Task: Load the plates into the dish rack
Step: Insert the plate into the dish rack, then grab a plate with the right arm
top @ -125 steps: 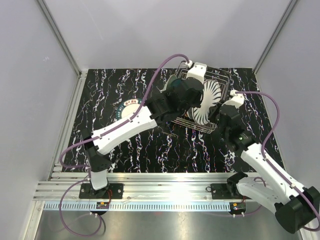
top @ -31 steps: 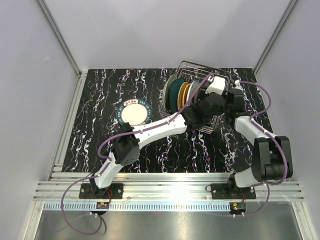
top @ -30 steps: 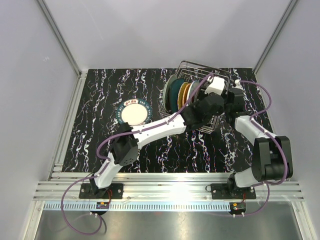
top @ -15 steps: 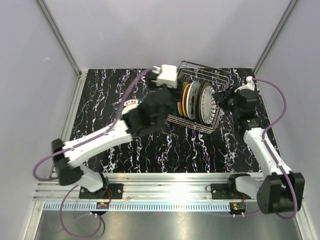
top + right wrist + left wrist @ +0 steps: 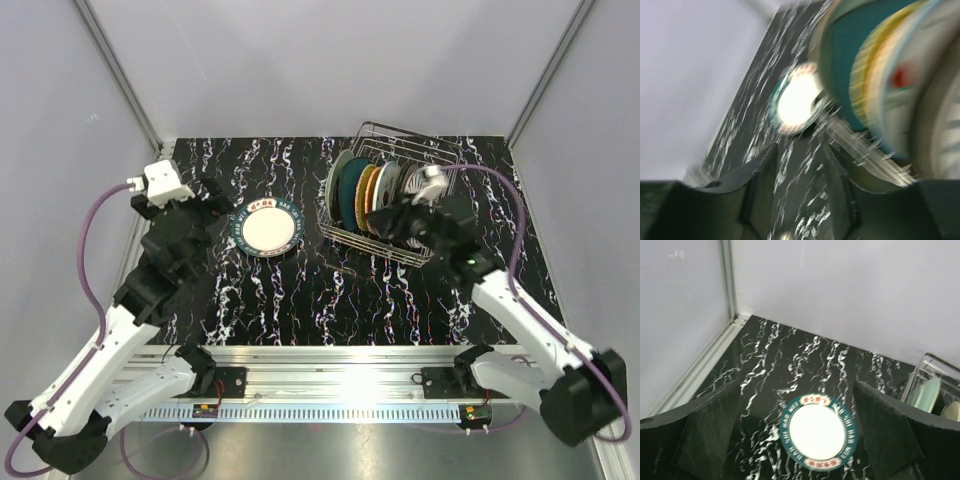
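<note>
From above, the dish rack point(image 5: 445, 160), a basket of thin silver wire, sits on the black, white-veined table point(image 5: 330, 290). Round plates point(image 5: 352, 195) stand on edge in its slots: mint-green, dark teal, orange, white. Left of the rack a teal-rimmed plate point(image 5: 267, 228) with a pale centre lies flat. The left gripper point(image 5: 207, 197) hangs farther left of the rack, and the right gripper point(image 5: 398, 222) is at the rack's near side.

In the left wrist view, the left gripper point(image 5: 795, 390) spreads its dark, matte fingers point(image 5: 705, 440) wide and holds nothing. The teal-rimmed plate point(image 5: 816, 431) lies below the gap, and a corner of the rack point(image 5: 935, 365) shows at right.

The right wrist view is blurred. The right gripper point(image 5: 799, 165) has its fingers point(image 5: 757, 185) parted and empty, just beside the rack's wires point(image 5: 860, 140) and the standing plates point(image 5: 845, 65).
</note>
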`<state>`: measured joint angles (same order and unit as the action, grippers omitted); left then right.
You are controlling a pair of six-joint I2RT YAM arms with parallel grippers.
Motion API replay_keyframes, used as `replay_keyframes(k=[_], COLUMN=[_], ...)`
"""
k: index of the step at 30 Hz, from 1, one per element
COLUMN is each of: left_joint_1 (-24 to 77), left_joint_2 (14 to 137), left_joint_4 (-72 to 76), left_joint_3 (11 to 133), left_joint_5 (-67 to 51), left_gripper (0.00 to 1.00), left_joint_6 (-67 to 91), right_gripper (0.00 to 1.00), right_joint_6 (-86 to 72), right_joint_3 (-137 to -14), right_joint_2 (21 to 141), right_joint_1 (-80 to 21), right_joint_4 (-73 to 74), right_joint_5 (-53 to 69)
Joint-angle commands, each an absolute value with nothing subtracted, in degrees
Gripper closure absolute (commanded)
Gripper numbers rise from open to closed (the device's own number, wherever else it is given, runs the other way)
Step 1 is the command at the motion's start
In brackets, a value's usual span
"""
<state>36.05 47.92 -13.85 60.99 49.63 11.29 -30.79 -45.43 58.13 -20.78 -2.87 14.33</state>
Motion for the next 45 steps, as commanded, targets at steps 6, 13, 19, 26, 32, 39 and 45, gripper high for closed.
replay_keyframes(k=[6, 13, 19, 26, 32, 39, 45], left_joint_1=[35.86, 35.86, 35.86, 35.95, 35.95, 36.65, 37.26], left_joint_2=[37.71, 37.8, 35.77, 34.72, 33.75, 32.87, 32.7], left_joint_4=[-1.67, -1.85, -1.93, -2.73, -3.25, -3.6, -3.43], left_joint_3=[46.49, 46.93, 46.5, 46.85, 46.85, 47.02, 46.93], left_joint_5=[56.33, 56.87, 56.26, 55.46, 54.67, 53.96, 53.96], left_gripper=[0.01, 0.01, 0.01, 0.01, 0.01, 0.01, 0.01], left_joint_6=[6.85, 7.03, 7.99, 9.05, 9.93, 10.46, 10.2], right_gripper=[0.46, 0.44, 0.45, 0.43, 0.43, 0.39, 0.37], right_joint_6=[-22.59, -27.5, -35.58, -39.99, -43.32, -49.12, -52.11], right_joint_3=[-55.53, -67.57, -74.6, -83.84, -89.03, -92.19, -95.17], right_joint_2=[78.47, 96.49, 105.9, 116.97, 121.72, 124.8, 127.7], right_joint_1=[-42.77, -48.78, -50.1, -52.2, -53.26, -53.88, -53.96], right_joint_4=[-4.75, -2.73, -1.49, 3.86, 7.99, 14.23, 17.13], right_joint_5=[3.44, -8.16, -16.08, -18.54, -23.55, -28.9, -30.58])
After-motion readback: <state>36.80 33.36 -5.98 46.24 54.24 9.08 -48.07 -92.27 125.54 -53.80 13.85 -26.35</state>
